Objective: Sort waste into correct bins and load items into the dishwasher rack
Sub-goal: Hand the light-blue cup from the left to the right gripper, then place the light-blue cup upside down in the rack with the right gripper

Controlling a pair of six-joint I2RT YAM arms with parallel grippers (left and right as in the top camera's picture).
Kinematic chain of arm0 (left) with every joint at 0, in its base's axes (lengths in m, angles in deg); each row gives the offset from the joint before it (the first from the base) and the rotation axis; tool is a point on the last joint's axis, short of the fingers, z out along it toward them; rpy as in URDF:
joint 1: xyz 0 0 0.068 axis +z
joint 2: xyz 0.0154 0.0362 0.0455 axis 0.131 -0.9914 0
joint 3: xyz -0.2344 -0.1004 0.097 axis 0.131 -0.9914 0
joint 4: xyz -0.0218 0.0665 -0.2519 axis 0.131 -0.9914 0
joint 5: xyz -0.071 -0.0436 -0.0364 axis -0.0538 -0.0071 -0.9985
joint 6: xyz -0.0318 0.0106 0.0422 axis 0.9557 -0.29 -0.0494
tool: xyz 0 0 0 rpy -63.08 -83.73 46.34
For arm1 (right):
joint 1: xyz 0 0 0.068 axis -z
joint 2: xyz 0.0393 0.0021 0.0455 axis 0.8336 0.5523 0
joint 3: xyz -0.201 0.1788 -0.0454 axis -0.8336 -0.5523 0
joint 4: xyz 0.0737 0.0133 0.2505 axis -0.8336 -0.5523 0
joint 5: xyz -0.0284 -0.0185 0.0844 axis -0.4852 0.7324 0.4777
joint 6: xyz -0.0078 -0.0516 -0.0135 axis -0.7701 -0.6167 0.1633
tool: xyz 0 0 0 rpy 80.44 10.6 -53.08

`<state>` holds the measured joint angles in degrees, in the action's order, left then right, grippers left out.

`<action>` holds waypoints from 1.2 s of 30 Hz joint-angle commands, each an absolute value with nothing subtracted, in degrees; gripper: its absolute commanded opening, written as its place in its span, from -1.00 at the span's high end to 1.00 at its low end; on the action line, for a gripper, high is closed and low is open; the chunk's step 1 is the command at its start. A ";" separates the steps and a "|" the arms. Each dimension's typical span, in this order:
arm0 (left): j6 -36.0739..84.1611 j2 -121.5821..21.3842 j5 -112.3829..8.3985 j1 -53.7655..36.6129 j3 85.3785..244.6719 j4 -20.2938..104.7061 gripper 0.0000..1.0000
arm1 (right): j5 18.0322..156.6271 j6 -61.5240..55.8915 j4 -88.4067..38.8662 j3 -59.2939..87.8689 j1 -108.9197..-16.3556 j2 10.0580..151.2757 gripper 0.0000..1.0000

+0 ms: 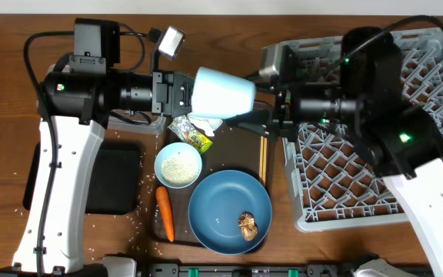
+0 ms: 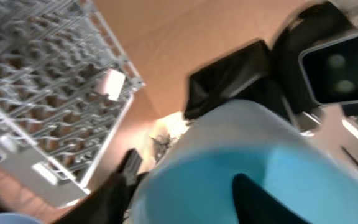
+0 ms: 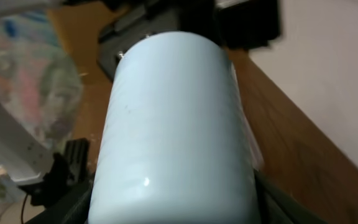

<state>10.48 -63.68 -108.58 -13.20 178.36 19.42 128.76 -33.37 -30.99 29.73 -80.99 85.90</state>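
Left fingers [image 2: 272,202]: one inside rim of light blue cup [image 1: 223,92], pinching or slack cannot tell | right fingers [image 3: 281,206]: closing on cup's sides | cup: aloft, on its side, near dishwasher rack [image 1: 344,185] | advice: confirm right hold before left withdraws; seat mouth-down between pegs.

The light blue cup [image 1: 223,92] covers the upper edge of the crumpled paper [image 1: 204,122]. The rack [image 1: 429,69] runs off the overhead view's right edge. The left wrist view is smeared, so whether the left pincer [image 1: 184,92] grips the cup's rim cannot be told. The rice grains [image 1: 133,211] are mere specks.
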 commanded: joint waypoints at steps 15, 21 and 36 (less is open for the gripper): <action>10.24 -63.90 -95.42 -12.57 178.18 19.25 -0.30 | 88.96 -10.64 -63.49 29.62 -44.81 79.65 -0.09; 10.24 -63.90 -95.42 -12.57 178.18 19.25 -0.31 | 86.55 -10.07 -73.06 29.58 -32.73 83.58 -0.08; 10.20 -63.90 -95.01 -12.59 178.18 18.63 -0.31 | 85.15 -10.51 -74.62 17.10 -30.02 95.80 -0.05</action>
